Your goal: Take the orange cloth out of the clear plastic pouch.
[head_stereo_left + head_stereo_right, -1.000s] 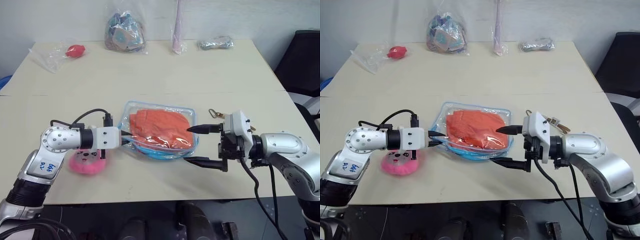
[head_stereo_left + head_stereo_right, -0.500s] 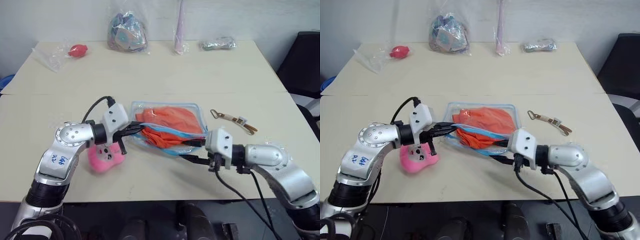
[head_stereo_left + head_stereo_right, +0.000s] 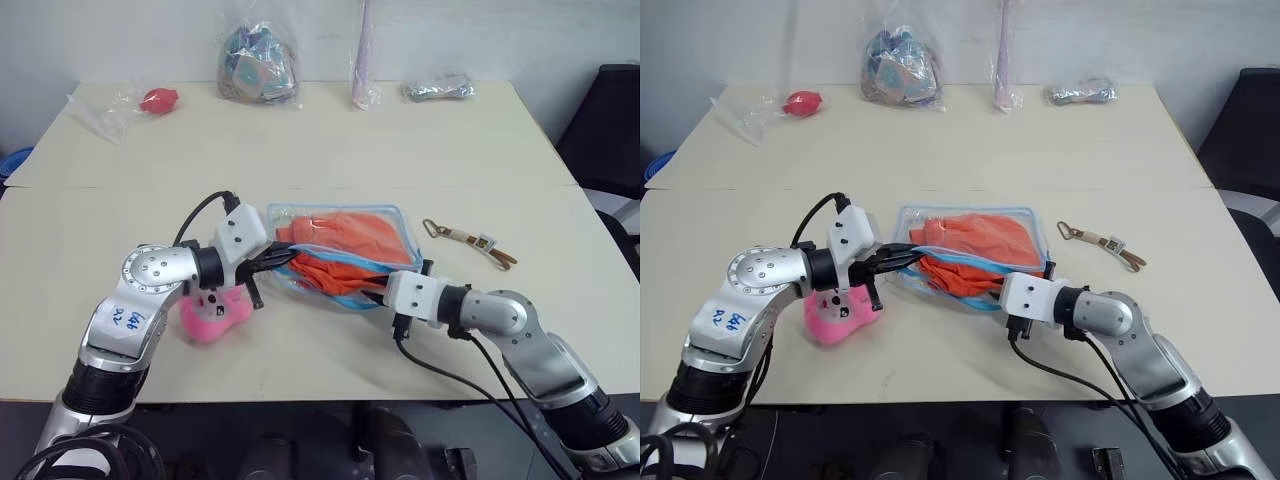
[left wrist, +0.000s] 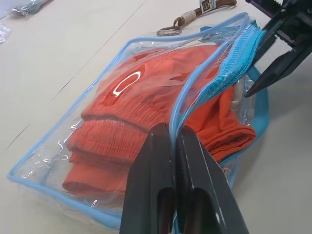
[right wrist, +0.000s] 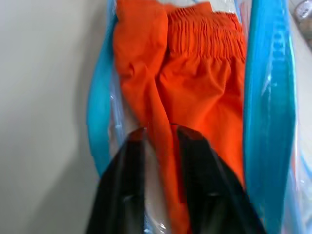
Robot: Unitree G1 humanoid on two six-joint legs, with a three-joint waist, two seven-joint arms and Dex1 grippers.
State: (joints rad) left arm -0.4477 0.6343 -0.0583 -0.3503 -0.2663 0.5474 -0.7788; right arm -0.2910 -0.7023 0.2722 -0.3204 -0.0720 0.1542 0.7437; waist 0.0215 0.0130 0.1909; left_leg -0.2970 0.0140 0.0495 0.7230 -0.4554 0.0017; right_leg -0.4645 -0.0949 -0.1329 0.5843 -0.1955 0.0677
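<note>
The pouch [image 3: 340, 255] lies mid-counter [image 3: 300, 150] between the two arms, its open blue-trimmed mouth facing the near edge and the right arm. The left pincer [image 4: 173, 139] is clamped shut on the upper lip of that mouth, lifting it so the opening gapes. The cloth [image 5: 195, 97] sits inside, one fold spilling toward the mouth. The right pincer [image 5: 160, 134] points straight into the opening with that fold between its partly parted fingers; whether it really grips I can't say. From here, the way out for the cloth looks to be back along the right arm, away from the left.
</note>
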